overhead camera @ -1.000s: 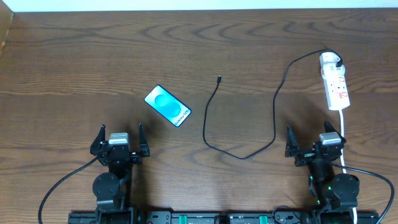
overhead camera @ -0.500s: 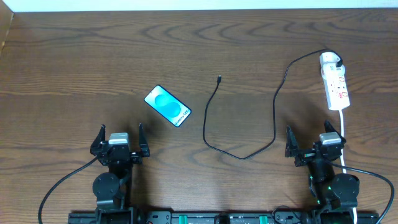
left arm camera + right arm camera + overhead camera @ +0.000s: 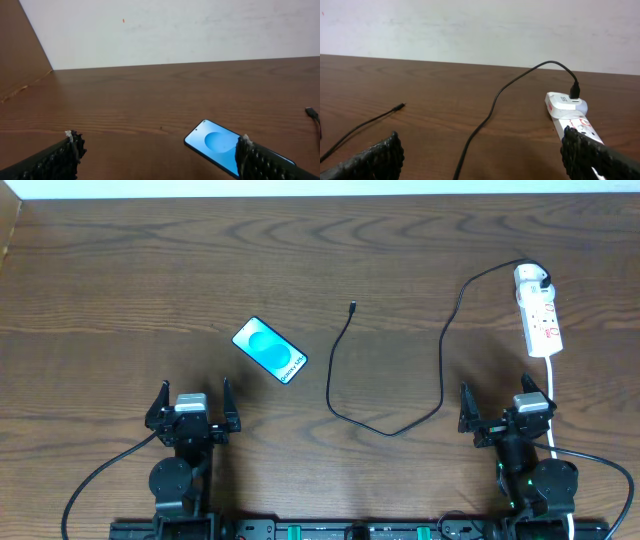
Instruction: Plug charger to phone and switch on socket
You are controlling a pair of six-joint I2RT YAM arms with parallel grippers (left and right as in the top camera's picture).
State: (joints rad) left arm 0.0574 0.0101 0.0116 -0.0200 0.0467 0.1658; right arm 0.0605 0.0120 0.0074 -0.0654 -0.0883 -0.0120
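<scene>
Left pincer (image 3: 160,152): we are seeing its two black fingers (image 3: 60,159) standing wide apart and gripping nothing, well above the wooden table (image 3: 150,280).
Right pincer (image 3: 485,152): we are finding it spread just as wide, and it is also gripping nothing.
Phone (image 3: 270,350): it is lying flat with its blue screen glowing upward, ahead of the left pincer and off toward its right finger. In the left wrist view that finger's tip is covering part of the phone's near end.
Charger (image 3: 330,390): we are tracing its thin black cable from ahead of the gap between the two pincers. It is looping back toward the right pincer's left finger, then running away to the socket's far end.
Connector (image 3: 353,307): it is lying loose on the wood, farther out than the phone and well apart from it.
White plug (image 3: 535,276): it is sitting in the far end of the socket.
Socket (image 3: 541,320): it is lying ahead of the right pincer, off toward its right finger and pointing lengthwise away from it. We are making out red marks on it, but we cannot tell how the switch is standing.
White cord (image 3: 552,395): it is running from the socket's near end back past the right pincer.
</scene>
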